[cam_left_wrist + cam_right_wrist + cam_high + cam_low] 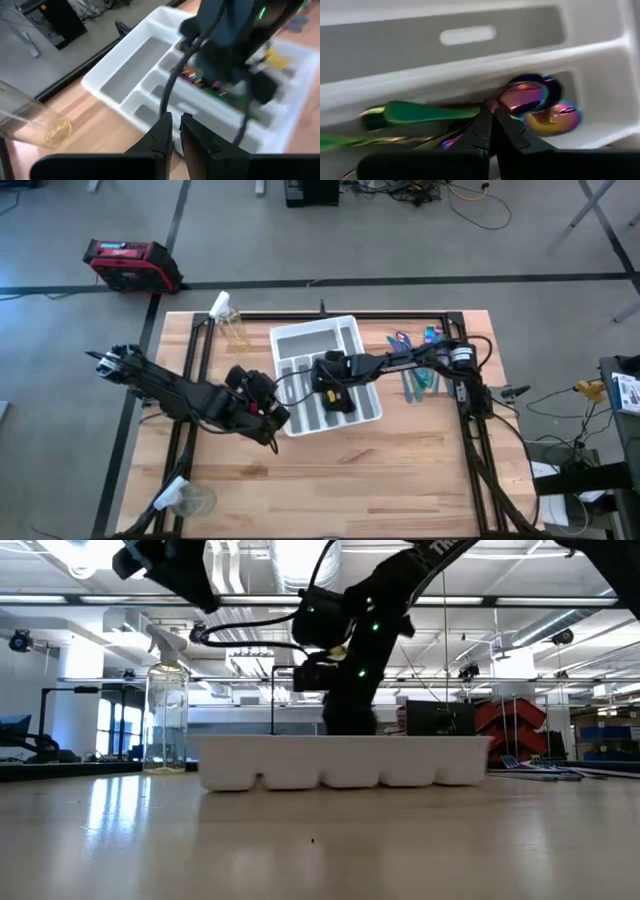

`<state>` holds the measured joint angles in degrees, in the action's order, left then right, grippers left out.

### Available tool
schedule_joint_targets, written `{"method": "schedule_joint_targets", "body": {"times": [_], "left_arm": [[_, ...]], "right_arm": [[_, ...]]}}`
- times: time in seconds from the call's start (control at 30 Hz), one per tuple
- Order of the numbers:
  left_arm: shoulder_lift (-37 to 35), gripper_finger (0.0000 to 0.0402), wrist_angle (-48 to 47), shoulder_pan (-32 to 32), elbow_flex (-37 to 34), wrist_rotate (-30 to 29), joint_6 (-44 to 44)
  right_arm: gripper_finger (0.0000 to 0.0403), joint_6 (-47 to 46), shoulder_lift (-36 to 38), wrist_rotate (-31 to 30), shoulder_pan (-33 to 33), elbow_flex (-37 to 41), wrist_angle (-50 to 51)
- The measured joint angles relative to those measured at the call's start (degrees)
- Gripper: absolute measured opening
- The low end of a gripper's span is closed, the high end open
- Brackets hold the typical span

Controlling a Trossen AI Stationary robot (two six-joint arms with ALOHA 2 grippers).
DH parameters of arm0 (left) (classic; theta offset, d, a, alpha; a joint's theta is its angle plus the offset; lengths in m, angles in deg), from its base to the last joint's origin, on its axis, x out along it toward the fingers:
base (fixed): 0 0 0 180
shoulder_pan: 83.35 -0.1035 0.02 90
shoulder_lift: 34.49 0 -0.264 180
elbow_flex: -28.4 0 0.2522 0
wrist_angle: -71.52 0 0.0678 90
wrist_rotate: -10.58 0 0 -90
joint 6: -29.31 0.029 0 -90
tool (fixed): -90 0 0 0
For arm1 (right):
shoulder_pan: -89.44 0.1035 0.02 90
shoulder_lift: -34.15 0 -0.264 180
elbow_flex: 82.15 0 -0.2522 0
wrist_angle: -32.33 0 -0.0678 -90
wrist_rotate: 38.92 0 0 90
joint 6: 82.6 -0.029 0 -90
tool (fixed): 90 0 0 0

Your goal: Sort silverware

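Note:
The white tray [300, 345] stands mid-table. Iridescent silverware lies in one of its narrow compartments: spoons [552, 117] and green handles [420, 112], also seen in the left wrist view as silverware [200, 82]. More silverware [420, 375] lies loose on the table right of the tray. My right gripper [335, 398] reaches down into the tray from the right, shut at a purple spoon [527, 95]. My left gripper [176, 131] hovers by the tray's near left corner, shut with nothing between its fingers. My right gripper has its two fingers closed at the purple spoon's neck [496, 102], just behind the bowl, slanting down into the compartment. The fingertips hide the place of contact. The spoon's bowl lies over the other spoons at the compartment's end.
A clear spray bottle [230, 320] stands at the table's far left, beside the tray. A clear plastic piece [190, 500] lies at the near left corner. The near half of the table [380, 480] is bare wood. A red case [130, 265] sits on the floor beyond.

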<state>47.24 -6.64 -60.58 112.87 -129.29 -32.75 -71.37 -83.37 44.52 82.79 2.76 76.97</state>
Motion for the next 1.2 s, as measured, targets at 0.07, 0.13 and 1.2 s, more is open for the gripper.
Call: {"method": "schedule_joint_targets", "body": {"times": [0.07,0.13,1.2], "left_arm": [[-0.04,0.0025,0.87,0.0,-1.36,0.02,-1.22],[-0.04,0.0025,2.09,-0.32,-2.55,-0.04,-2.37],[19.06,0.0025,62.15,-1.91,-21.9,11.66,9.37]], "right_arm": [[0.0,-1.09,1.85,1.66,1.29,0.34,3.19],[0.0,-1.45,3.84,3.28,2.37,0.62,3.95],[0.0,-2.31,3.83,-10.2,4.99,2.77,9.71]]}}
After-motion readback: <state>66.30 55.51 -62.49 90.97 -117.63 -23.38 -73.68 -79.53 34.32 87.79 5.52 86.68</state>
